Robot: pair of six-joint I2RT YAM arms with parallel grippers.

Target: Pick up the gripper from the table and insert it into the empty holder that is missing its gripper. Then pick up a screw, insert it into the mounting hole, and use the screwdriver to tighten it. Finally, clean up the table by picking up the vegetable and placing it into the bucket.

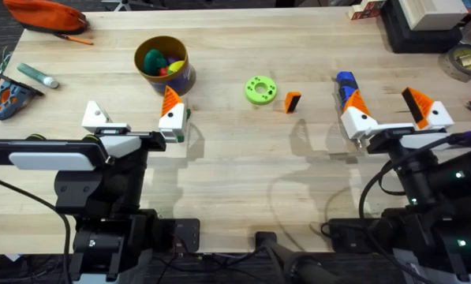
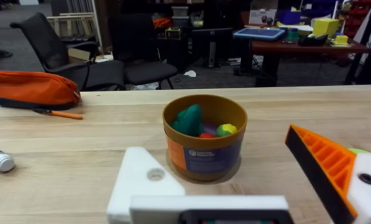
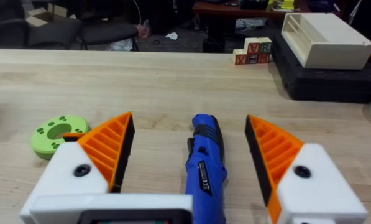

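Observation:
The gripper [image 1: 293,102], a small orange wedge with a black face, lies on the table right of the lime-green disc [image 1: 259,89]. My left gripper [image 1: 134,109] is open just in front of the bucket [image 1: 162,65], which holds colourful toys. Its left finger is the bare white holder [image 2: 145,186]; the other finger carries an orange tip [image 2: 322,165]. A dark-green bit, perhaps the vegetable [image 1: 186,118], peeks out beside that finger. My right gripper [image 1: 385,102] is open, and the blue screwdriver [image 3: 204,162] lies between its orange fingers. Screws are too small to make out.
An orange pencil case [image 1: 46,14] and a marker [image 1: 38,75] lie at the far left. A tape roll [image 1: 465,59], dark boxes [image 1: 420,28] and toy blocks [image 3: 252,51] crowd the far right corner. Bare wood spreads between the arms.

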